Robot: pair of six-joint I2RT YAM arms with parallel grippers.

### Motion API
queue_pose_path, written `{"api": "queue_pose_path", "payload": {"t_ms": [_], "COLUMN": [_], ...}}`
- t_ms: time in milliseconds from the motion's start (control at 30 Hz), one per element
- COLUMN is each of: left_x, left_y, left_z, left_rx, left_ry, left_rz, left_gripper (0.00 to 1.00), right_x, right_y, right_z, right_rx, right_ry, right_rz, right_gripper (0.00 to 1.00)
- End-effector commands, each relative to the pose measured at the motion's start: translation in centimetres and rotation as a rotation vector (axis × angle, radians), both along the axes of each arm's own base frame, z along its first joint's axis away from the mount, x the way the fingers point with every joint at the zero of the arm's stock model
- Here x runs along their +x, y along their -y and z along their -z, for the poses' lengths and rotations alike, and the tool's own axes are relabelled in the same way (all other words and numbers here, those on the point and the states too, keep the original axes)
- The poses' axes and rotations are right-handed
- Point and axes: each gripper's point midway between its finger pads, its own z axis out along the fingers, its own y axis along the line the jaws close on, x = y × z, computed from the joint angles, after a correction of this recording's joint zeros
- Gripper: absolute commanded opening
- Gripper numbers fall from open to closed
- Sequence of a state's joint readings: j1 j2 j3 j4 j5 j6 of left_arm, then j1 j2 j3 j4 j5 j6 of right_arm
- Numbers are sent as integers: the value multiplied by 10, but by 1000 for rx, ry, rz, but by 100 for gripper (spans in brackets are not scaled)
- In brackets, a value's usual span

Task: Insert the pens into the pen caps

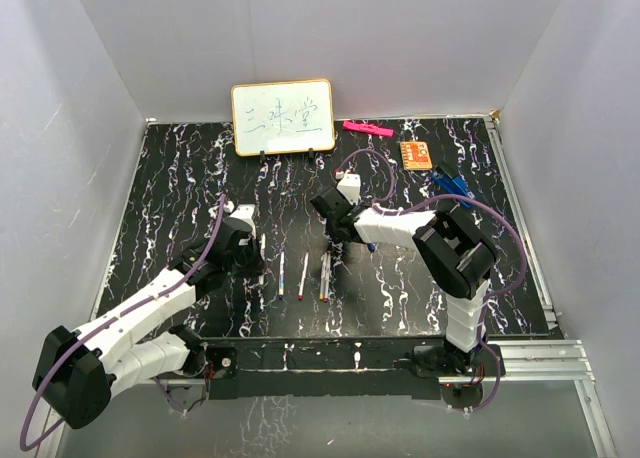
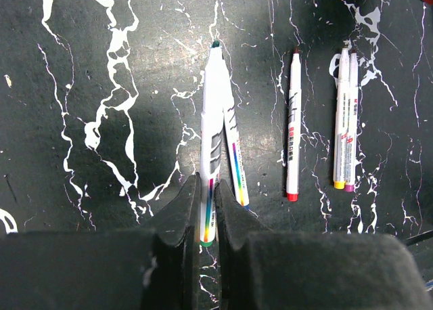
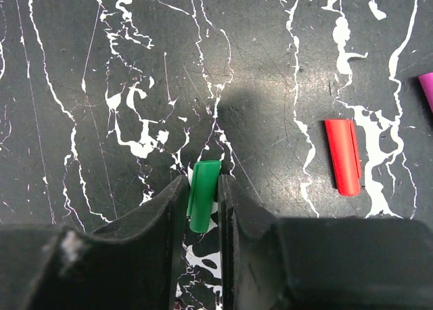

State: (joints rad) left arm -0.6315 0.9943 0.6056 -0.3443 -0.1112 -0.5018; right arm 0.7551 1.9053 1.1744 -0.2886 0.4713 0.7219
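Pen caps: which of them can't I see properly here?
Purple cap: right wrist view, cut off by the right edge.
Top view: caps too small to make out, around the right arm.

black tabletop (image 1: 180, 178) with white marbled veining, enclosed by plain white walls (image 1: 400, 38). far edge, centre: framed whiteboard (image 1: 283, 117), upright, blue writing. to its right, a pink bar (image 1: 367, 129) lying flat, then an orange card (image 1: 416, 155). blue clip-like object (image 1: 452, 185) nearer, right side. metal rail (image 1: 520, 228) along right edge.
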Motion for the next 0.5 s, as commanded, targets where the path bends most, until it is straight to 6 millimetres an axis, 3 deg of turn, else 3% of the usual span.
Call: {"api": "queue_pose_path", "payload": {"t_ms": [0,133,333,467], "left_x": [-4,-1,-1,0], "left_y": [-1,-2,2,8], "left_z": [3,-2,0,-1], "left_rx": [9,8,4,-17], "left_ry": [-14,-1,-6,1], "left_rz": [3,-3,12,37], "left_gripper": [0,0,0,0], "right_x": [2,-4,-8,-1], "right_y": [-6,0,3,-1], "right_z": [2,9,18,4], "right_rx": [15,-18,-54,-39], "right_ry": [-12,-41,-72,-29], "right_rz": [8,6,-15,-25], "right_gripper": [19,0,0,0]}}
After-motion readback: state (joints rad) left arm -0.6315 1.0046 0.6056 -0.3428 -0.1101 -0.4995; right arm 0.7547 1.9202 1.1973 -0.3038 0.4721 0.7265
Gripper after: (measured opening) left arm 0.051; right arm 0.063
